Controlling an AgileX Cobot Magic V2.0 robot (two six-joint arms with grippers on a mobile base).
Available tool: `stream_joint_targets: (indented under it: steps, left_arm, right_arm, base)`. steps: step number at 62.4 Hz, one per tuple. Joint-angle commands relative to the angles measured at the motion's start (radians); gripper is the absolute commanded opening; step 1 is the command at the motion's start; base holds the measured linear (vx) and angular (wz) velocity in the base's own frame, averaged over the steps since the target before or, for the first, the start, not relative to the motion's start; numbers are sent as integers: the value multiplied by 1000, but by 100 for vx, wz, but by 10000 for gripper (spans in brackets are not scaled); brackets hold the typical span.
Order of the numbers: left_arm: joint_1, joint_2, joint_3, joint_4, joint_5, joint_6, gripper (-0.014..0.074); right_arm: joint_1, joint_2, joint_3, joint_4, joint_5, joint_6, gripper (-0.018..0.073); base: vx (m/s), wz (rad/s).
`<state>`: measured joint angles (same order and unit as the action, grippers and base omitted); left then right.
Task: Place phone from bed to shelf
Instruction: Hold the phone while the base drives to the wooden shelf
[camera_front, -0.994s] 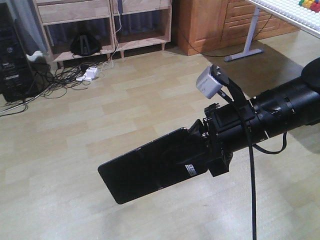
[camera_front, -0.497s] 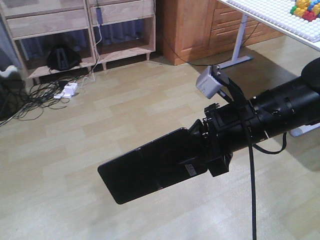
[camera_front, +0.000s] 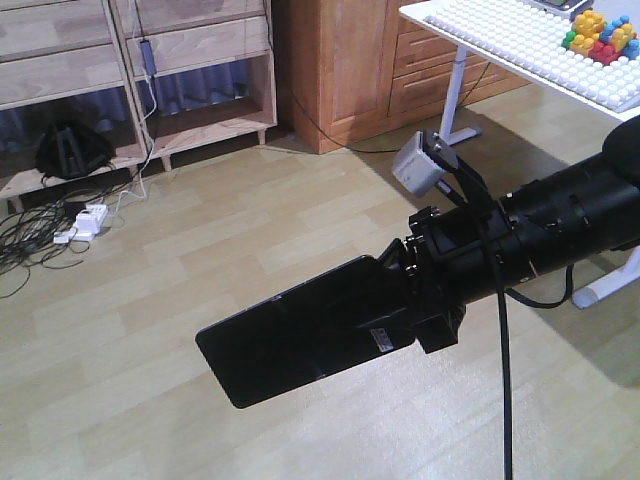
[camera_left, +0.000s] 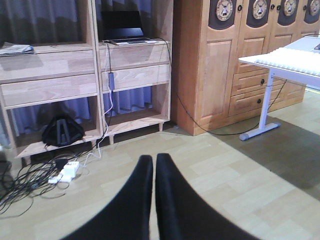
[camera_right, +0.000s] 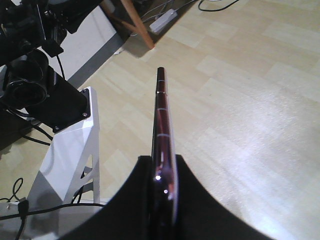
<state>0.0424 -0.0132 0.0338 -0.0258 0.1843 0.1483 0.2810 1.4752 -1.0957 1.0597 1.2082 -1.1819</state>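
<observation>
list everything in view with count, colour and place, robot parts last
phone: one, glossy black, clamped in the right gripper above the floor
shelf: one, pale wood, far side of the room
laptop: one, dark screen, on the shelf
black bag: one, lowest shelf compartment
power strip: one, white, floor before the shelf
cables: tangle, black, floor beside the strip
cabinet: one, orange-brown wood, right of the shelf
table: one, white studded top, right side
toy bricks: small pile, mixed colours, on the table
left gripper: black, shut, empty
right gripper: black, shut on the phone
</observation>
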Motion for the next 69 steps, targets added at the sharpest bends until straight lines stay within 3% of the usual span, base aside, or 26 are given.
stream_joint_targets:
  steps: [1,69]
  left_arm:
    - [-4,-13,-21,-9,-72,-6,1]
    - [-4,-13,-21,-9,-72,-6,1]
  right_arm:
    - [-3,-41,-23,80,78,0,-2]
    - [-3,-41,-23,80,78,0,-2]
  base:
    - [42,-8]
    - [42,-4]
